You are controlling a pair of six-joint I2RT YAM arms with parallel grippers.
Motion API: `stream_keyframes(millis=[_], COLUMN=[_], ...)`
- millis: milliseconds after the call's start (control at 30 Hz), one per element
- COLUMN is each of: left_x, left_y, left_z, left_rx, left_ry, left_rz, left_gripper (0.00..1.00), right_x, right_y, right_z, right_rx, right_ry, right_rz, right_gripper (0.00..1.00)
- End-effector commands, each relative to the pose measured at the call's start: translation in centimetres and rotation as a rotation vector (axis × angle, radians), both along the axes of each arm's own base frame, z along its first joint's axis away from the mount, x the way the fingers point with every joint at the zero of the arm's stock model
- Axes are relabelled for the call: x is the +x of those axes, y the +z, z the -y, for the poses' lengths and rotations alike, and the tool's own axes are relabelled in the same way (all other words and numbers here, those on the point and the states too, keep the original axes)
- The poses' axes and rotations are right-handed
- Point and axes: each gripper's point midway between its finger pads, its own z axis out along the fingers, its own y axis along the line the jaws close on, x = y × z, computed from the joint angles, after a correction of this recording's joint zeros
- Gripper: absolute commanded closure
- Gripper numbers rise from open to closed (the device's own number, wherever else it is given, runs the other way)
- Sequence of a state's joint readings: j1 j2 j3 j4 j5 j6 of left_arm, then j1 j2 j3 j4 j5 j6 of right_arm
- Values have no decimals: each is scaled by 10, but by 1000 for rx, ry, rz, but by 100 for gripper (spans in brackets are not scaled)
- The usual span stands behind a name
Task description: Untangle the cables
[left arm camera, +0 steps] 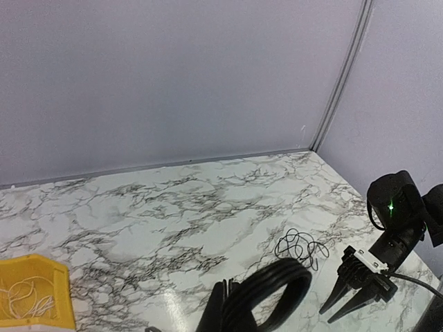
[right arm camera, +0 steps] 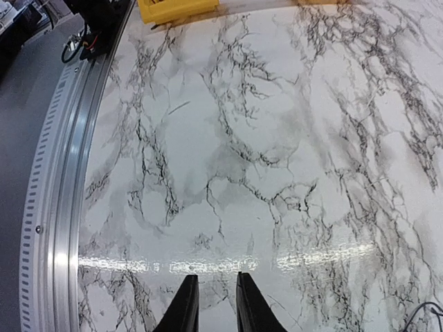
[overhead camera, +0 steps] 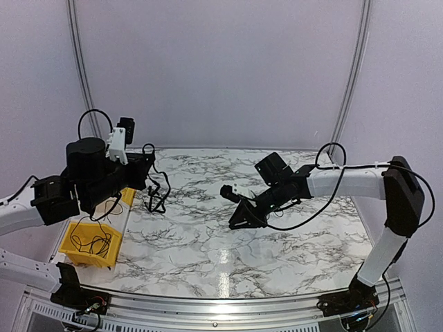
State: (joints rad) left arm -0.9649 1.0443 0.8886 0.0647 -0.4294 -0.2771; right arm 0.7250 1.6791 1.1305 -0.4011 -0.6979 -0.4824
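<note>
The left gripper (overhead camera: 148, 171) is raised above the table (overhead camera: 291, 256) with its jaws pressed together on the cables (overhead camera: 158, 195). The thin black strands drop straight down from its tips, so the bunch's long axis runs from the gripper toward the tabletop, with its open loops at the low end. One strand arches up over the gripper's front. In the left wrist view, a several-stranded black loop of the same bunch curves right in front of the fingers.

A loose coil (left arm camera: 301, 245) of thin black wire lies flat on the marble, ahead of the left gripper and just beside the tips of the right gripper (right arm camera: 216, 278). It spreads wider than it is deep, its long axis lying crosswise to the left gripper's line of sight.

The right gripper points down at the table, its fingers (right arm camera: 183, 308) slightly parted with only bare marble between them.

A yellow bin (overhead camera: 69, 238) sits below the left gripper, toward the arm's base.
</note>
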Motion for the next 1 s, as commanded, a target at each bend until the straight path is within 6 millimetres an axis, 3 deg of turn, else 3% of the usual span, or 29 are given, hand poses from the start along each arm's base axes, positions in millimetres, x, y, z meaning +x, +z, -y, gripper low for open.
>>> stream_keyframes(millis=[0,200,400,567,800,967], left_x=[-19,-51,-74,-88,-108,-115], left_y=[-20,-21,-39,-49,-43,-55], left_z=[-67,-129,-175,-216,-279,-290], left_rx=[138,104,92,10,-186,-247], left_ry=[161,283,387,523,737,764], left_rz=[-158,-263,-332,-336,-274,-289], left_gripper=[100,100,100,100,100,100], right_x=[5,4,5,6,6,6], right_y=[0,-12,-21,-23,-24,-23], right_z=[-6,-3,-3,-2,0,0], right_rx=[9,-11,-38,-48,-55,-55], right_ry=[33,41,46,43,43,45], right_rz=[40,37,25,32,38,40], right_gripper=[79,79,79,79,79,79])
